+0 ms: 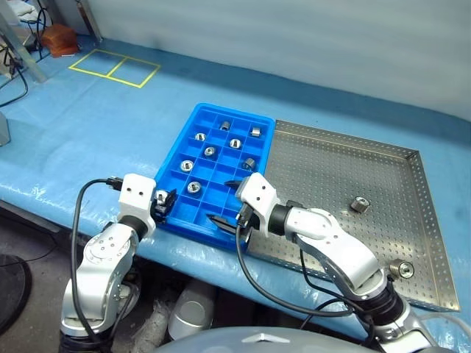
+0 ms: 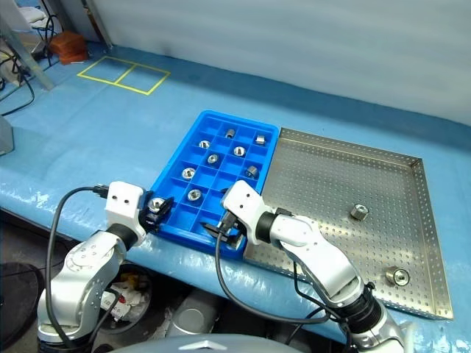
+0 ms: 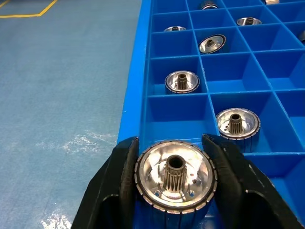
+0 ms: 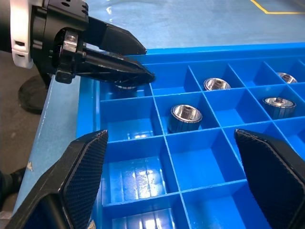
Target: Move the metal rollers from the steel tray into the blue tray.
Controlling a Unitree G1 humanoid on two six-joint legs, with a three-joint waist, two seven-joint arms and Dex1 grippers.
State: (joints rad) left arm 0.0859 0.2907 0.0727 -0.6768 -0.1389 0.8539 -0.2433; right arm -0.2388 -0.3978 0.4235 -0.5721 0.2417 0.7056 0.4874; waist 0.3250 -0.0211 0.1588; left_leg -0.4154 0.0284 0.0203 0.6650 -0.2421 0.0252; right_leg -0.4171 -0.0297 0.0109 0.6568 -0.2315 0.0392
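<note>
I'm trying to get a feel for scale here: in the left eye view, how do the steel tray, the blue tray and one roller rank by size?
1. steel tray
2. blue tray
3. metal roller, far smaller than either

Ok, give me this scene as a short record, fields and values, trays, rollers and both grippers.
blue tray: many compartments, several holding one roller each
steel tray: two metal rollers remaining
left gripper: at the blue tray's near left corner, a roller between its fingers
right gripper: open, empty, over the blue tray's near edge
</note>
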